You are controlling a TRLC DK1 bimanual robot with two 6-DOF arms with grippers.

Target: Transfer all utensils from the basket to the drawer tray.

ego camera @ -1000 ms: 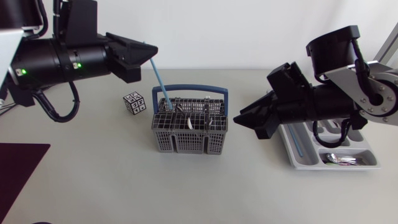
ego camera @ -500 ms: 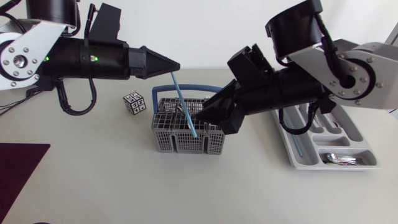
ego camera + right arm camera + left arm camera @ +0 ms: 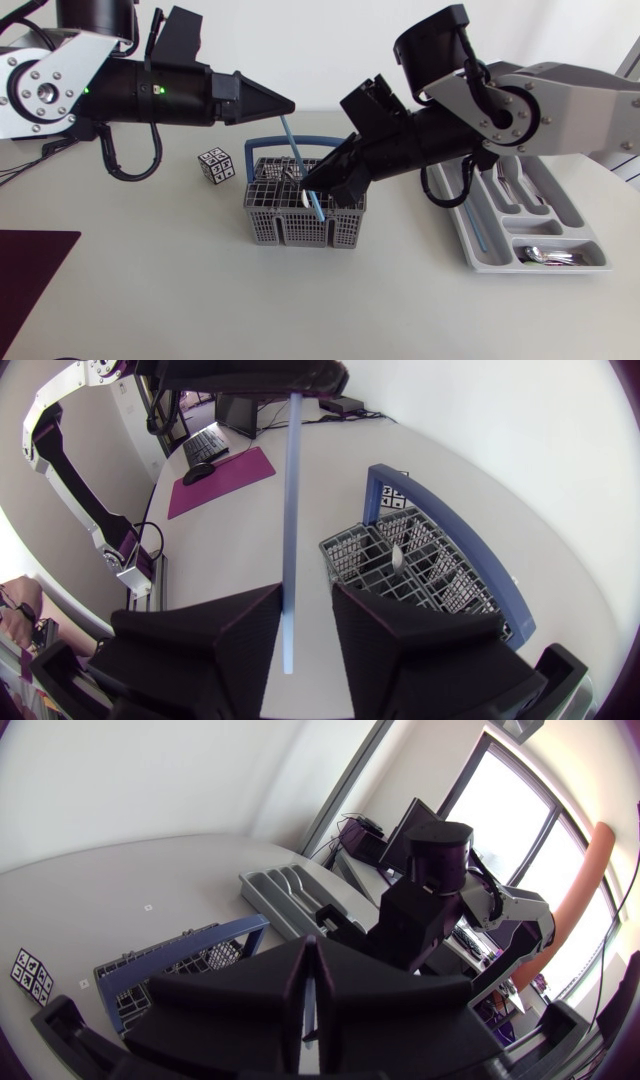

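Everything turns on the straw (image 3: 300, 165), thin and pale blue, held in the air over the basket (image 3: 300, 232). In the head view its long axis runs from 11 o'clock down to 5 o'clock. Our left gripper (image 3: 285, 107) is clamped on the upper end, and in its wrist view the fingers are pressed together on a pale sliver. The lower end sits between the fingers of our right gripper (image 3: 320, 197), which lies at 5 o'clock from the left one, just above the basket's near compartments.

In the right wrist view those fingers stand apart. The straw runs up out of the gap, close against one finger with clear space to the other, so the right gripper is spread and grips nothing. We judge this a handover. The right gripper is already the nearer one to the tray (image 3: 465, 245), which lies at 3 o'clock from the basket, and it needs only to close across the straw before the left lets go. More utensils show in the basket, so the task is far from done.

A second ago the right gripper hung beside the tray, and the straw's lower end was down in the basket. Half a second ago the right gripper had come in over the basket beside the straw, and now it straddles it. The left gripper has hardly shifted in that last half second.
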